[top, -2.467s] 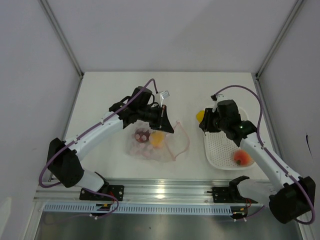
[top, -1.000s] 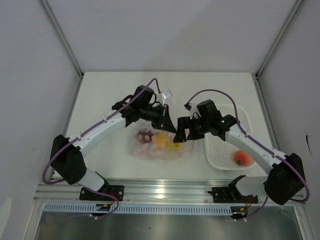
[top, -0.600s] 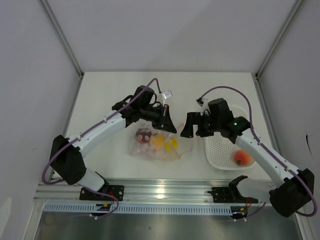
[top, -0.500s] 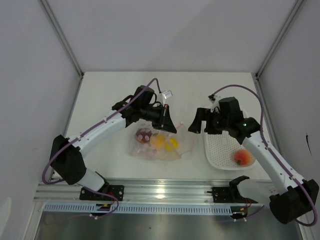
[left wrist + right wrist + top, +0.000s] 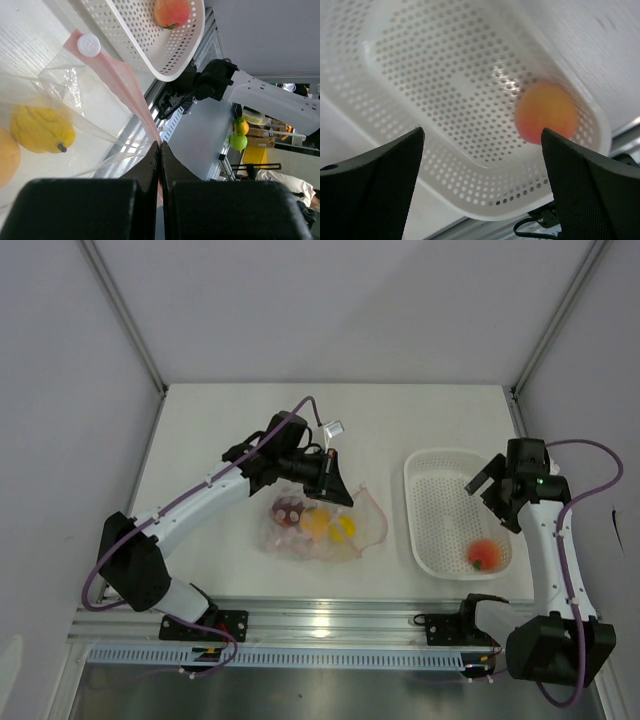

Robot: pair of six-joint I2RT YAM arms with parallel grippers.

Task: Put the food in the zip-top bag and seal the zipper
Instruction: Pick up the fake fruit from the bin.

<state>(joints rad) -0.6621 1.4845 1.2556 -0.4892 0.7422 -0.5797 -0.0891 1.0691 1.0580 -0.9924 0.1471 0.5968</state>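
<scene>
The clear zip-top bag point(image 5: 318, 536) lies mid-table holding three pieces of food: a dark red piece point(image 5: 287, 511), an orange one point(image 5: 315, 523) and a yellow one point(image 5: 343, 528). My left gripper point(image 5: 336, 492) is shut on the bag's pink zipper point(image 5: 125, 82), holding the mouth up. The left wrist view shows the yellow piece point(image 5: 42, 129) inside the plastic. An orange-red piece point(image 5: 484, 555) rests in the white basket point(image 5: 432, 465). My right gripper point(image 5: 490, 492) hangs open over that basket with nothing in it. In the right wrist view the orange-red piece point(image 5: 546, 112) lies below and ahead of the right gripper point(image 5: 482, 132).
The white perforated basket point(image 5: 445, 75) stands at the right of the table, close to the right wall. A small white slider tab point(image 5: 88, 45) sits on the zipper's far end. An aluminium rail point(image 5: 330, 625) runs along the near edge.
My right gripper carried a yellow piece from the basket to the bag's mouth, left it inside, and swung back right over the basket. The left gripper kept its hold.
</scene>
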